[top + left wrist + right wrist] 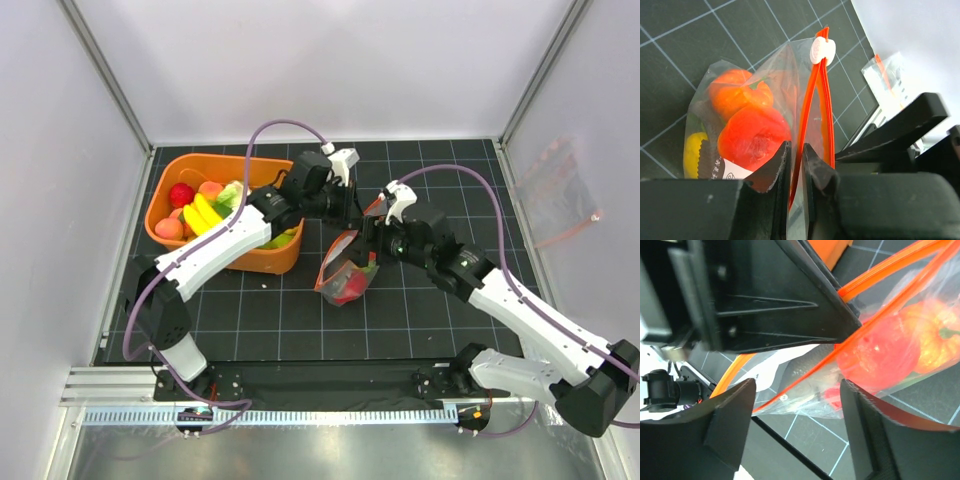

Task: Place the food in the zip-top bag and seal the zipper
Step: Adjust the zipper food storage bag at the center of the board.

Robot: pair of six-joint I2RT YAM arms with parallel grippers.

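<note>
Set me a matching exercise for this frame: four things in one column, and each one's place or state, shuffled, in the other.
Things
1. left gripper
2. right gripper
3. yellow banana
4. round red-orange piece

Places or states
A. lying in the orange tub
B. open, fingers spread wide
C. inside the zip-top bag
D. shut on the zipper

Pairs: 1-D, 2-B, 3-A, 4-C
</note>
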